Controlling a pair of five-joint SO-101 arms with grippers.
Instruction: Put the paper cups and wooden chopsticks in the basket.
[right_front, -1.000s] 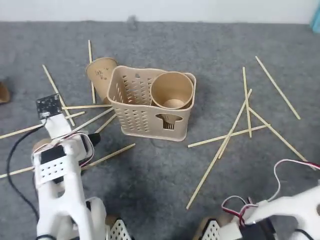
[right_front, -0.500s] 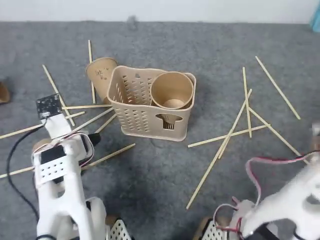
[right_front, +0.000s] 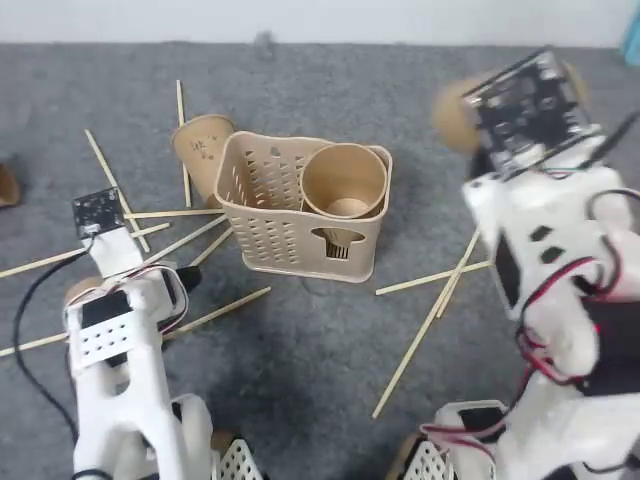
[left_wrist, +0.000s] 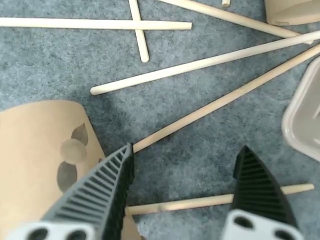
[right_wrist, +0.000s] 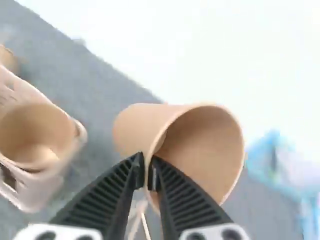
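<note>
My right claw (right_wrist: 145, 167) is pinched tight on the rim of a tan paper cup (right_wrist: 200, 145), held aloft beside the beige slotted plastic basket (right_front: 270, 235). My left claw (left_wrist: 187, 150) gapes wide over pale wooden chopsticks (left_wrist: 210, 102) lying on grey carpet (left_wrist: 45, 65).

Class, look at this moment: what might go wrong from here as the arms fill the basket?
1. The right end effector pinches the raised cup by one thin strip of its wall, so the cup may slip or crumple.
2. A second cup already fills one end of the basket, so the raised cup may jam against it when dropped.
</note>
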